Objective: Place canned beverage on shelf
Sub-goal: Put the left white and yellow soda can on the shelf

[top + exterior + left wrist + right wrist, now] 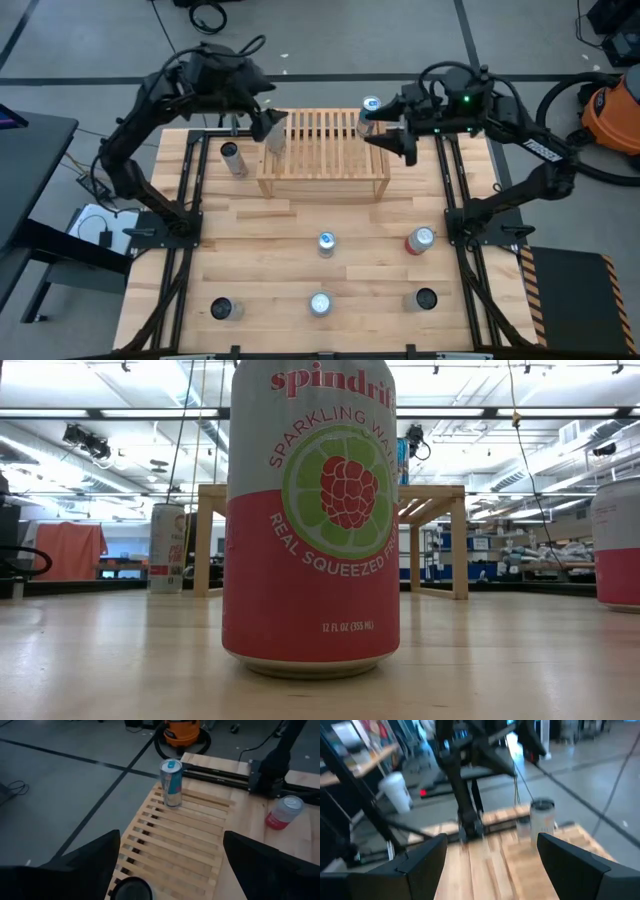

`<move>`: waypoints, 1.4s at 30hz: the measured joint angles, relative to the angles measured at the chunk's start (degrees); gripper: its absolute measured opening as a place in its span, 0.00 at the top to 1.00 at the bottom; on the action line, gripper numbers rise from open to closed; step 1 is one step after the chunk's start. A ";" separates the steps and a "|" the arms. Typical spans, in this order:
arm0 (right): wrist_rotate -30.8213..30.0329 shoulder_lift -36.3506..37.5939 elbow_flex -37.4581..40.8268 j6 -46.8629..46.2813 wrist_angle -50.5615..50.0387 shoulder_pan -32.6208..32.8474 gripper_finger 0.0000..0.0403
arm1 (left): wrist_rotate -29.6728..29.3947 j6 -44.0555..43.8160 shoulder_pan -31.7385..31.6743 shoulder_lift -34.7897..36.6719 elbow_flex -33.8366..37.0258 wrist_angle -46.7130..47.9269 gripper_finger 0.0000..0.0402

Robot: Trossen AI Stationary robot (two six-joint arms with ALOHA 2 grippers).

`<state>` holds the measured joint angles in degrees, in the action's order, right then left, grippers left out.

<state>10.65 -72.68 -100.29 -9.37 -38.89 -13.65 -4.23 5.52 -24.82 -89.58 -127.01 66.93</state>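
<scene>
A pink-and-grey Spindrift can [311,515] is standing upright closest to the low camera, filling most of that view. Behind it the shelf [322,152] is sitting at the far edge of the surface [300,235], midway between its corners. One blue-topped can [370,113] is standing upright on the slatted top at the shelf's far right corner. The right gripper [392,139] is hovering just beside that can, jaws standing open and holding nothing. The left gripper [268,128] is hanging over the shelf's left end, jaws likewise open and empty. A dark-topped can [232,157] is standing on the surface just left of the shelf. Four further cans are standing toward the near edge, well apart from each other.
</scene>
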 joint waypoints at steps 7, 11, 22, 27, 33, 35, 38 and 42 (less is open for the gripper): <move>4.35 -2.86 0.00 0.40 8.22 0.00 0.20 | 0.00 -0.26 0.00 0.04 -5.50 3.46 0.11; 5.98 -3.22 0.00 2.39 8.32 0.00 0.20 | 0.00 -0.32 -0.11 0.33 -5.82 5.53 0.11; 10.27 -3.15 0.00 9.86 11.50 0.09 0.07 | -0.01 -1.89 -0.11 0.38 -5.85 9.73 0.11; 7.07 -4.52 -0.09 11.04 13.81 0.13 0.06 | 0.00 -2.37 0.02 0.82 -5.82 12.94 0.11; 5.84 -10.50 0.00 15.60 14.08 0.11 0.06 | 0.38 -2.06 0.72 2.47 -5.80 16.60 0.11; 4.23 -12.81 0.00 16.02 14.73 0.13 0.06 | 0.40 -2.23 0.70 3.60 -5.80 17.68 0.11; 2.30 -16.37 0.01 17.08 16.50 0.08 0.06 | 0.42 -2.30 0.70 5.07 -5.81 19.47 0.11; -1.60 -19.68 0.02 18.82 17.85 -0.08 0.06 | 1.94 -1.76 0.70 7.28 -5.80 20.82 0.11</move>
<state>9.04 -92.35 -100.27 9.45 -21.03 -13.73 -2.29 3.77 -24.12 -82.30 -132.81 87.75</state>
